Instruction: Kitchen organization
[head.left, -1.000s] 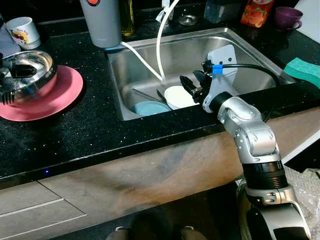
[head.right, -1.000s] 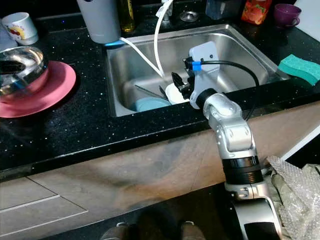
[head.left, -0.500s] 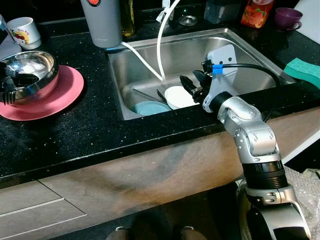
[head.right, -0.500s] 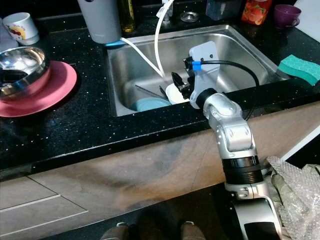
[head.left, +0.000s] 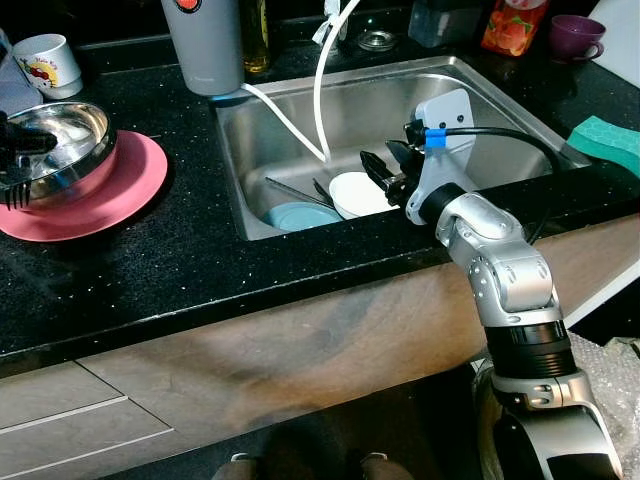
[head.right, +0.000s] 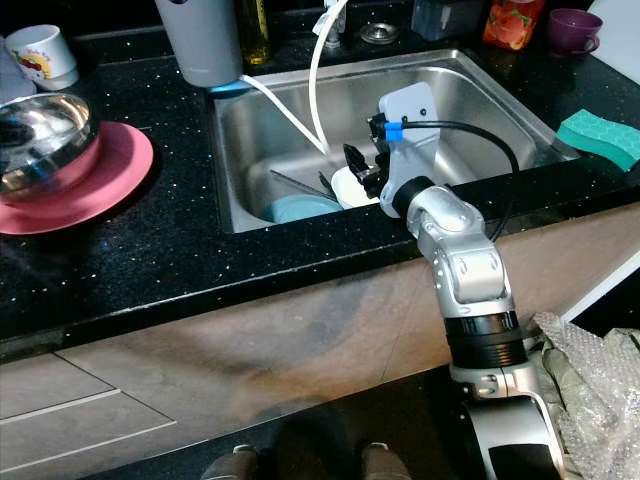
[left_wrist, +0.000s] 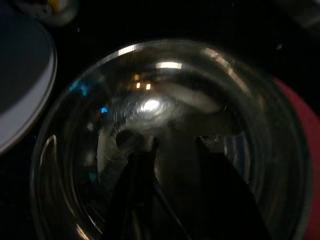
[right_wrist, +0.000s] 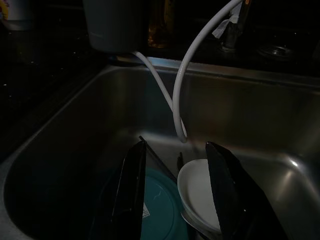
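A shiny steel bowl (head.left: 62, 145) sits on a pink plate (head.left: 120, 195) at the left of the black counter. My left gripper (left_wrist: 175, 141) is open over the bowl's left side, with nothing between its fingers. In the steel sink (head.left: 500, 95) lie a white bowl (head.left: 358, 192), a teal plate (head.left: 300, 216) and some cutlery (head.left: 290, 188). Well above the white bowl, my right gripper (head.left: 385, 168) hangs open and empty over the sink's front part.
A white hose (head.left: 320, 90) loops down into the sink. A grey container (head.left: 205, 45) and a mug (head.left: 45, 62) stand at the back left. A green sponge (head.left: 610, 140), a purple cup (head.left: 572, 35) and a red carton (head.left: 512, 25) are at the right.
My left gripper has stayed about where it was over the steel bowl. The right arm has not moved.
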